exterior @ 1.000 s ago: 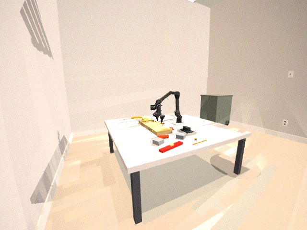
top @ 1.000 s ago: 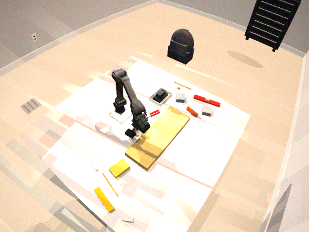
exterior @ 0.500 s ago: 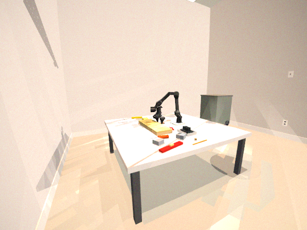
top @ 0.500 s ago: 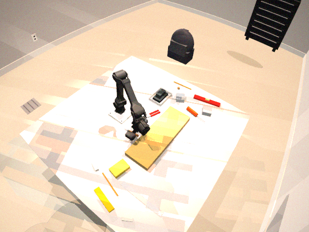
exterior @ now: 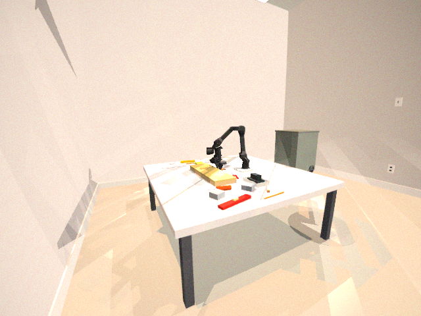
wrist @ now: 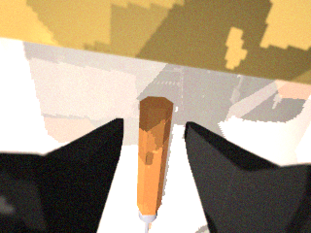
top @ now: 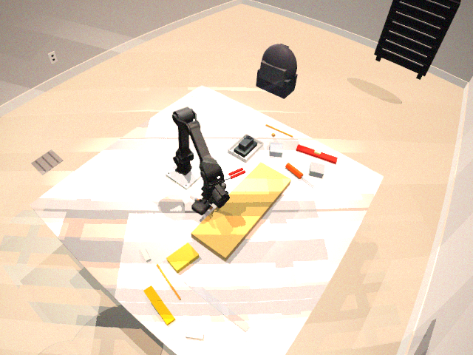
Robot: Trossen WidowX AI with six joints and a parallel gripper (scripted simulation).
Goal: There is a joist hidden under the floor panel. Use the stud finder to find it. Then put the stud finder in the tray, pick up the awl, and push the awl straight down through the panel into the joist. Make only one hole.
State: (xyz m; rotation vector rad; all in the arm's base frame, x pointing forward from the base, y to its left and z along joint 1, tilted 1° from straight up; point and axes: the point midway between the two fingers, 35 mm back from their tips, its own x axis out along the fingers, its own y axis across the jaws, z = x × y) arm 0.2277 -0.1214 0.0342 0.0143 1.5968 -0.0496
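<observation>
The orange awl handle [wrist: 153, 170] lies on the table beside the panel, its metal shaft toward the bottom of the wrist view. My gripper [wrist: 155, 125] [exterior: 220, 166] is low around the handle, partly open, with a gap on each side of it. In the top view the arm covers most of the awl. The yellow floor panel [top: 263, 183] [exterior: 212, 174] [wrist: 73, 24] lies flat just beyond the handle's end. The black stud finder [top: 246, 143] [exterior: 255, 177] sits in the pale tray [top: 236, 155]. The joist is hidden.
Red-handled pliers [top: 236, 174] lie between the arm base and the panel. An orange screwdriver [top: 294, 170], a red level [top: 327, 157] and two grey blocks [top: 276, 150] [top: 316, 170] lie past the panel's far end. A yellow block [top: 182, 257] lies near its other end.
</observation>
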